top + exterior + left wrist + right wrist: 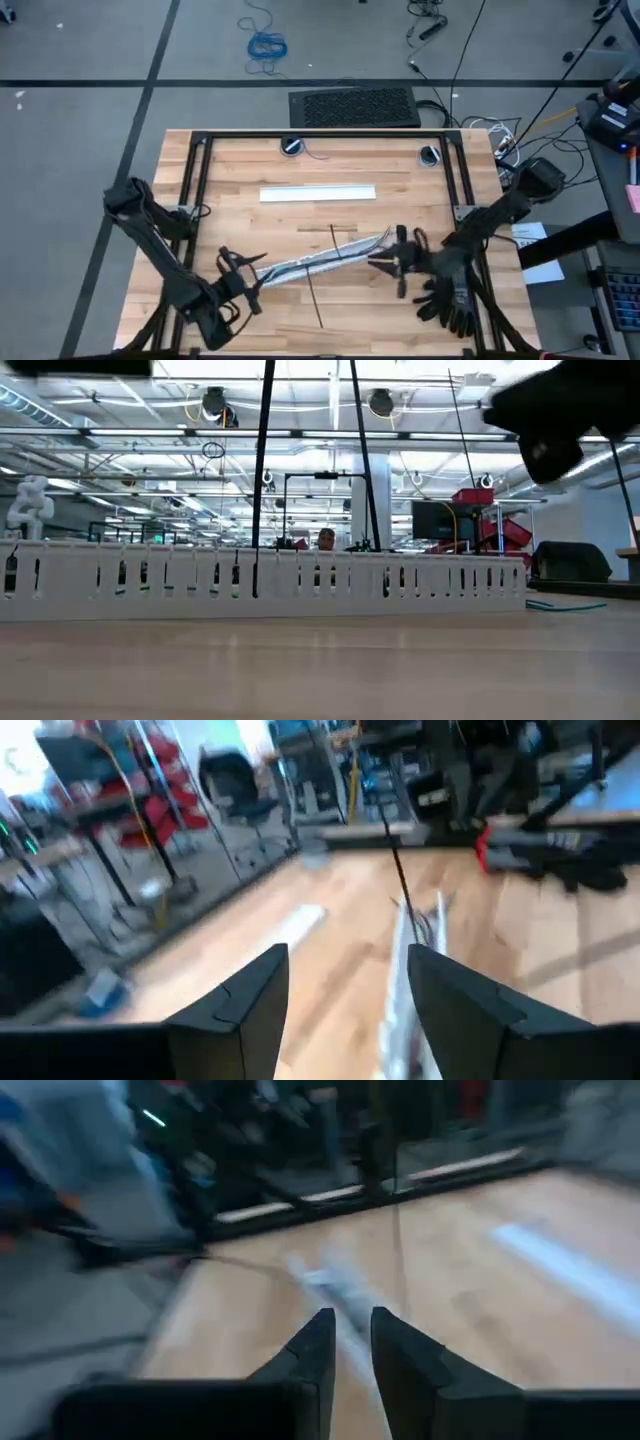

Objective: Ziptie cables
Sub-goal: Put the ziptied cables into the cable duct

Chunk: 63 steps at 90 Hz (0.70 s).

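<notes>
Cables (315, 262), a grey bundle of thin wires inside a white slotted duct, lie slantwise across the middle of the wooden table (250, 180), one end by the left gripper (243, 272) and the other by the right gripper (395, 258). A thin dark ziptie (340, 243) crosses the bundle, and a second one (316, 303) stands up from the duct further left. In its wrist view the left gripper's fingers stand well apart with the bundle running between them, gripping nothing. The right gripper's fingers are nearly together with only a narrow gap, and whether they pinch the bundle's end I cannot tell. The likely trouble is the wires themselves: limp and unbound, they may splay or slip free if one end is lifted alone, and the smooth, stiff, hair-thin zipties could be nudged askew where they stand up from the duct. A plain white strip (318, 193), smooth and without slots, lies well apart toward the back.
</notes>
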Each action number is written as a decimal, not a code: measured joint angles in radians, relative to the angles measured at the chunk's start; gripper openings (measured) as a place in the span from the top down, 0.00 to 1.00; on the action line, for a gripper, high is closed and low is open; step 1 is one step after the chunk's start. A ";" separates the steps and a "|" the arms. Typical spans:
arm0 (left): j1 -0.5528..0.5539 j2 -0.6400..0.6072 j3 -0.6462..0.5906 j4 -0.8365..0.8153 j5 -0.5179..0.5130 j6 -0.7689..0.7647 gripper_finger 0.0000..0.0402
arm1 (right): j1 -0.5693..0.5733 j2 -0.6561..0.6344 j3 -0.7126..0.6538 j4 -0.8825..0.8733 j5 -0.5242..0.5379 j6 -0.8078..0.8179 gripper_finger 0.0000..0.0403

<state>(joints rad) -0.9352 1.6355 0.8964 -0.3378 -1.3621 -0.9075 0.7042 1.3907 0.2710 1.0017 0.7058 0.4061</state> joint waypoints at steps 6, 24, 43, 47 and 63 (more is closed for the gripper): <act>0.008 0.034 -0.065 0.319 0.073 0.174 0.49 | 0.018 0.046 -0.036 0.091 -0.001 0.038 0.86; 0.090 0.103 -0.141 0.863 0.336 0.543 0.49 | 0.027 0.213 0.068 0.160 -0.005 0.004 0.86; 0.135 0.108 -0.143 0.661 0.538 0.422 0.49 | 0.020 0.315 0.232 0.091 -0.037 -0.160 0.86; 0.135 0.100 -0.143 0.604 0.547 0.380 0.49 | 0.013 0.310 0.252 0.049 -0.084 -0.164 0.86; 0.135 0.104 -0.136 0.544 0.550 0.250 0.49 | -0.056 0.271 0.300 -0.233 -0.157 0.021 0.86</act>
<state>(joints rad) -0.8004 1.7392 0.7607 0.2064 -0.8118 -0.6571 0.6482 1.6615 0.5706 0.7684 0.5485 0.4273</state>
